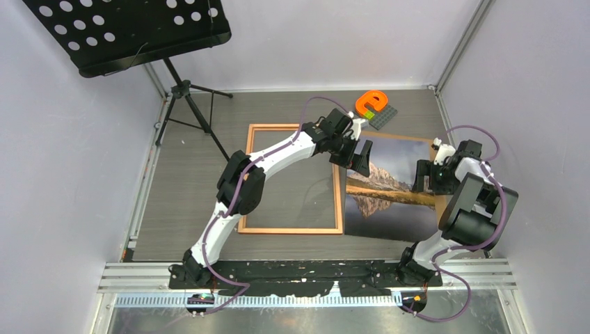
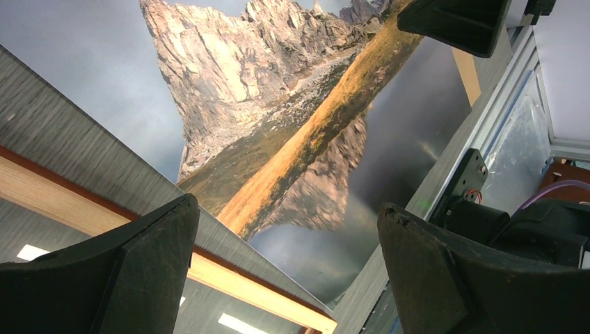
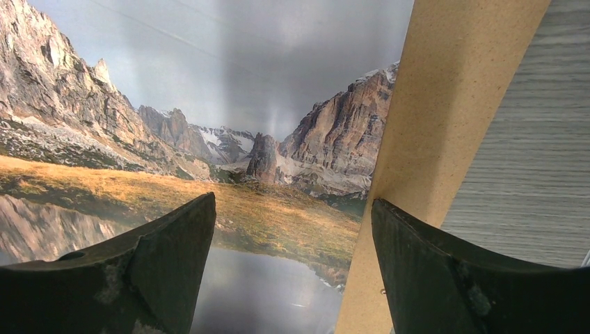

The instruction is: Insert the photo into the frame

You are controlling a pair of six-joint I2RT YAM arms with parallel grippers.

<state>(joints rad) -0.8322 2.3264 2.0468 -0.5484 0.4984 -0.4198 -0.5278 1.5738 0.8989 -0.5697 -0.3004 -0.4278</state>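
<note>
The photo (image 1: 389,202), a mountain mirrored in a lake, lies face up on the table just right of the frame (image 1: 245,181), a thin orange-brown wooden border lying flat. My left gripper (image 1: 353,156) hovers open above the photo's upper left edge, by the frame's right side. In the left wrist view its jaws (image 2: 289,229) stand wide over the photo (image 2: 278,104) and the frame's border (image 2: 69,205), holding nothing. My right gripper (image 1: 426,177) is open over the photo's right edge. Its wrist view shows the gripper (image 3: 292,223) astride the photo (image 3: 209,104) and the board's strip.
A plain brown backing board (image 1: 440,203) (image 3: 431,139) lies under the photo, showing along its right and top edges. An orange block on a grey plate (image 1: 372,104) sits at the back. A black music stand (image 1: 125,35) stands at the back left. White walls enclose the table.
</note>
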